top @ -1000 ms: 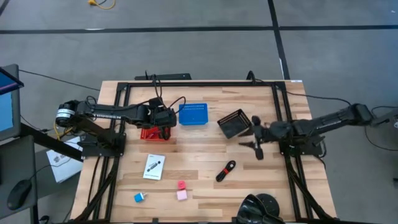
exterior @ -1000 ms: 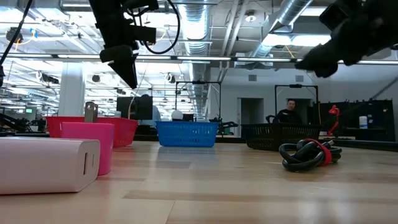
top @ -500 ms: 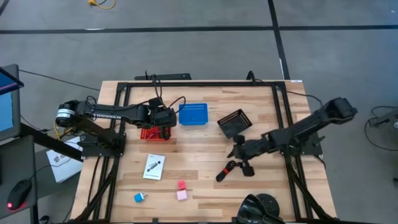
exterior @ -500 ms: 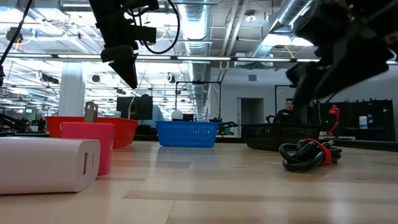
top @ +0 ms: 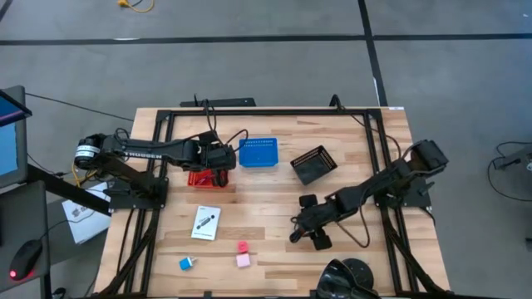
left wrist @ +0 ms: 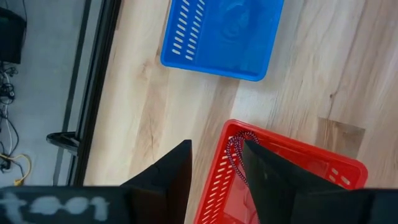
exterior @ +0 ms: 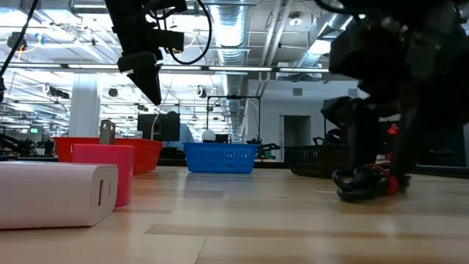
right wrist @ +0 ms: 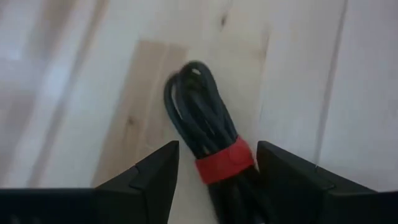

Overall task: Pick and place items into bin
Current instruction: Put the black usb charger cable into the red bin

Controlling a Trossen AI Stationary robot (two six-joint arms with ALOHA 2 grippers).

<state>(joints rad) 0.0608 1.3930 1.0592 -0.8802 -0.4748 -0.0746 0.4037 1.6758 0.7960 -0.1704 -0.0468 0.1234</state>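
My right gripper (top: pixel 307 224) is low over a coiled black cable with a red strap (right wrist: pixel 208 134), which lies flat on the wood. It is open, with one finger on either side of the coil and a gap to each. The low view shows the cable (exterior: pixel 360 183) on the table under the right gripper (exterior: pixel 377 172). My left gripper (left wrist: pixel 216 149) is open and hovers above the red basket (left wrist: pixel 273 180), which holds a dark flecked cord (left wrist: pixel 236 149). A white card packet (top: pixel 205 223), two pink cubes (top: pixel 242 247) (top: pixel 243 260) and a blue cube (top: pixel 186 263) lie on the table's near left part.
A blue basket (top: pixel 258 153) and a black basket (top: pixel 313 164) stand in the far middle of the table, with the red basket (top: pixel 202 176) to their left. A black frame (top: pixel 266 111) runs round the table. Bare wood lies between the packet and the cable.
My right arm has swung from beside the black basket toward the table's near edge and left. It has come down until its fingers stand on either side of the coiled cable. The cable has not moved.
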